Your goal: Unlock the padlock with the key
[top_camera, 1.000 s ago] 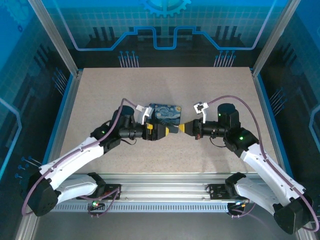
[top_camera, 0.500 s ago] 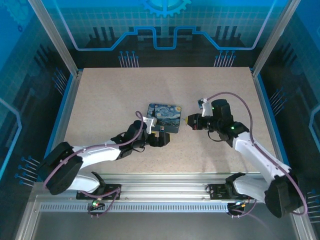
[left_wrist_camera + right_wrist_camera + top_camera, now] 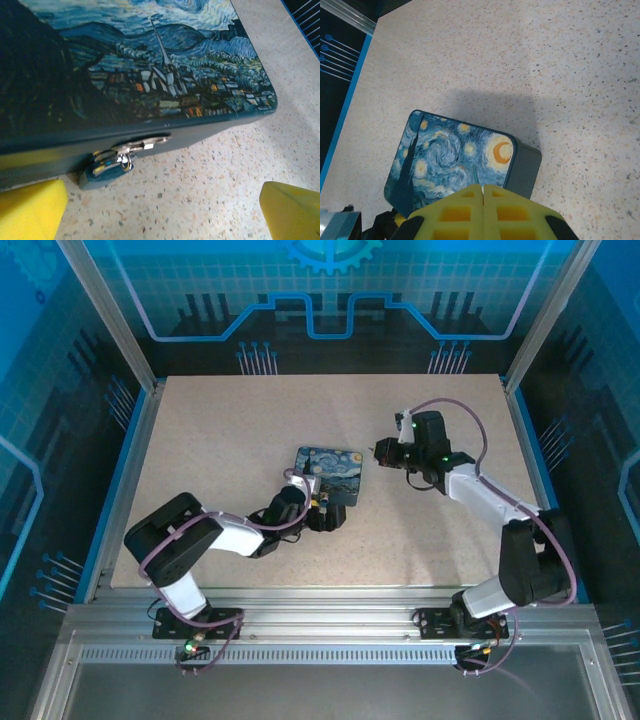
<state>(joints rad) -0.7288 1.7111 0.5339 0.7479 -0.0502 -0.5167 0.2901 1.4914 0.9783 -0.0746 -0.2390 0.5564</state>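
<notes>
Top external view: a beige speckled counter (image 3: 200, 440) carried a flat, rounded-corner box printed with a swirling blue night-sky painting (image 3: 333, 470), lying near the middle. The left end effector (image 3: 327, 517) lay low at the box's near edge, its arm folded close along the counter. The right end effector (image 3: 380, 452) hung just beside the box's right side, apart from it, with a small yellow tip showing.

Left wrist view: the box's painted lid (image 3: 150, 75) sloped across the upper part, showing a village, a church spire and dark hills above a plain dark teal front wall. A silver hasp (image 3: 145, 145) stuck out from the seam of that wall. From it hung a small blue-bodied padlock with a silver shackle (image 3: 102, 172). The shackle ran through the hasp and the body sat tilted on the counter against the box's front. Whether the shackle was latched could not be told. The left end effector (image 3: 162, 215) was spread wide, its yellow foam pads (image 3: 30, 207) standing at the two lower corners. Between them was bare counter. The padlock sat beyond them, nearer the left-hand pad and not touching either.

Right wrist view: the right end effector (image 3: 483, 192) had its ribbed yellow pads pressed together along a thin seam. A thin key was held between them, its tip sticking out past the pads. Below it lay the box, with an orange crescent moon in one corner of the lid and pale swirls and stars across the rest. A grey shadow fell on the counter behind it.
</notes>
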